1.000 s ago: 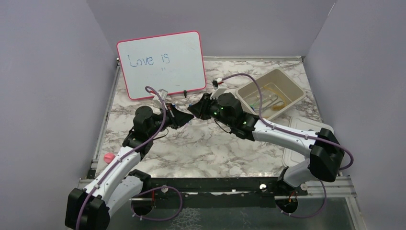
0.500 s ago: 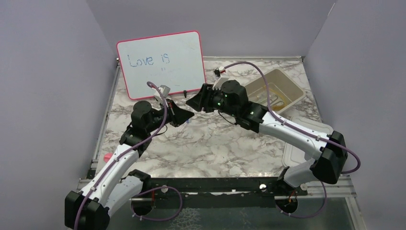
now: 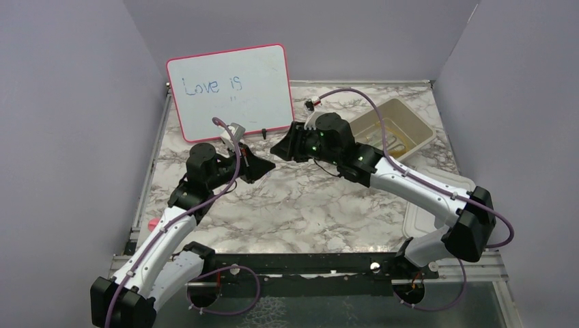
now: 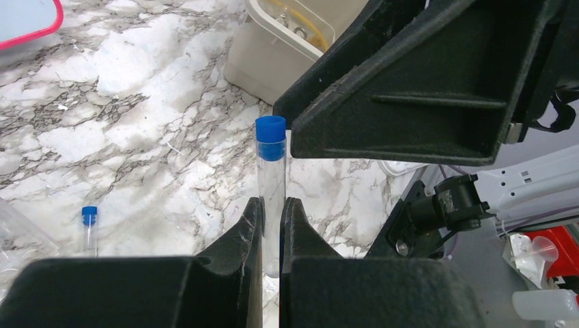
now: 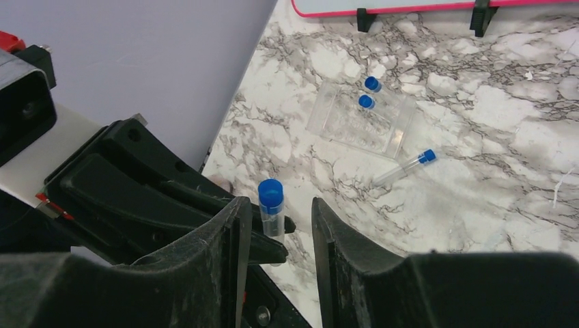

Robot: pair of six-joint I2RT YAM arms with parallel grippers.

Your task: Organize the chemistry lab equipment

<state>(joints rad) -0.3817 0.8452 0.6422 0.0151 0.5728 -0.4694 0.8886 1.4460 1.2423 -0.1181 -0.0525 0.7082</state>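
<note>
Pinching a tube (image 4: 271, 157) low on its clear barrel, the left claw (image 4: 272, 205) is pressed together on it. The tube stands upright in the grip, blue cap on top, lifted off the tabletop (image 4: 136, 137). The right claw (image 5: 276, 219) is on the capped end with its jaws spread, one finger on each side. There is a clear gap on one side, and the other finger is close to the barrel, but I can't tell if it touches. In the left wrist view that claw's big black finger sits just beside the cap. From the top view the two claws meet tip to tip mid-tabletop, in front of the whiteboard (image 3: 232, 89), which stands propped at the far left. Below the pair, in the right wrist view, a clear pack (image 5: 358, 119) lies on the marble near the whiteboard's feet, with two blue caps showing in it. A loose tube (image 5: 406, 167) lies flat just beside the pack, cap pointing away from the claws. The tub (image 3: 418, 126) is at the far right, well apart from the tubes. It holds the amber hose (image 3: 401, 145) and some thin wire, too small to make out further. The lid (image 3: 425, 220) lies flat nearer the right arm's base, partly under that arm. A small pink piece (image 3: 153, 224) sits at the left edge of the tabletop, beside the left arm.
</note>
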